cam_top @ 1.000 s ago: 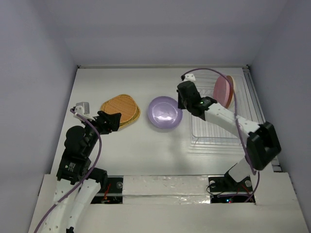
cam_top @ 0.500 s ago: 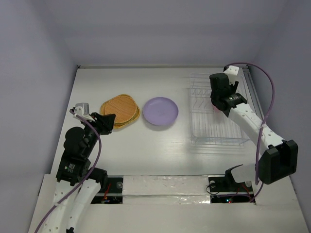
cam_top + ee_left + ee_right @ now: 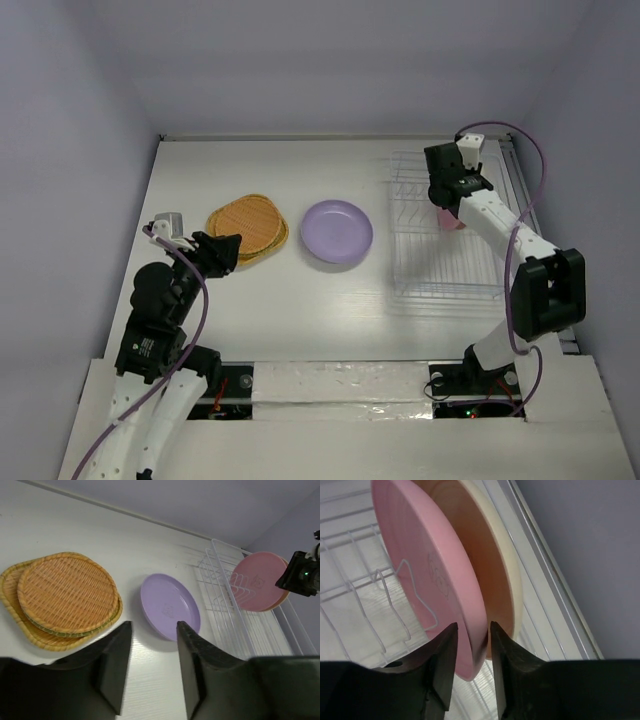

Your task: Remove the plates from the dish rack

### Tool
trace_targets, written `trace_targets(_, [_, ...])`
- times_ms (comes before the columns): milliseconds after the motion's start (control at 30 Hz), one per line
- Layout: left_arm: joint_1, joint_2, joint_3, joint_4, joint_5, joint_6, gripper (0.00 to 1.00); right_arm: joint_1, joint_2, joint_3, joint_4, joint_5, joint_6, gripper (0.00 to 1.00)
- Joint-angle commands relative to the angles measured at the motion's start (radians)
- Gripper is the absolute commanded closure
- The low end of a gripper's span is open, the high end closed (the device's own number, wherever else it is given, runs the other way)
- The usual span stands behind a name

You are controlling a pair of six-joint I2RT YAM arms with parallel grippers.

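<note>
My right gripper (image 3: 447, 207) is over the white wire dish rack (image 3: 440, 262) at the far right. Its jaws are closed on the rim of the upright pink plate (image 3: 430, 570), one jaw on each face. A cream plate (image 3: 502, 565) stands right behind the pink one, in the rack (image 3: 350, 585). The lavender plate (image 3: 337, 231) lies flat on the table in the middle. The orange-yellow woven plates (image 3: 248, 227) lie stacked to its left. My left gripper (image 3: 228, 250) is open and empty, just near the stack (image 3: 67, 600).
Pale grey walls close in the table on the left, back and right. The rack's near slots (image 3: 445, 275) hold nothing. In the left wrist view the lavender plate (image 3: 169, 605) lies between the stack and the rack (image 3: 225, 590).
My right arm left the lavender plate on the table, swung right to the rack, and came down with its jaws on the pink plate's rim. The left arm barely moved.
</note>
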Motion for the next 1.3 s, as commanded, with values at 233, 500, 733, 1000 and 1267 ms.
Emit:
trace_targets(233, [0.007,-0.013,-0.003,0.046,0.002,0.005,0.42,-0.001,0.022,0.135,-0.087,0.094,-0.059,0.88])
trace_targets(500, [0.007,-0.017,-0.003,0.048,0.002,0.006,0.42,0.038,0.002,0.181,-0.139,0.157,-0.113,1.0])
trace_targets(733, [0.007,-0.015,-0.005,0.049,0.007,0.006,0.42,0.081,-0.083,0.296,-0.236,0.203,-0.127,1.0])
trace_targets(1000, [0.007,-0.006,-0.005,0.051,0.008,0.006,0.42,0.267,-0.196,0.351,-0.207,0.033,-0.108,1.0])
trace_targets(1267, [0.007,0.002,-0.005,0.049,0.005,0.005,0.42,0.341,-0.144,0.136,0.107,-0.506,-0.007,1.0])
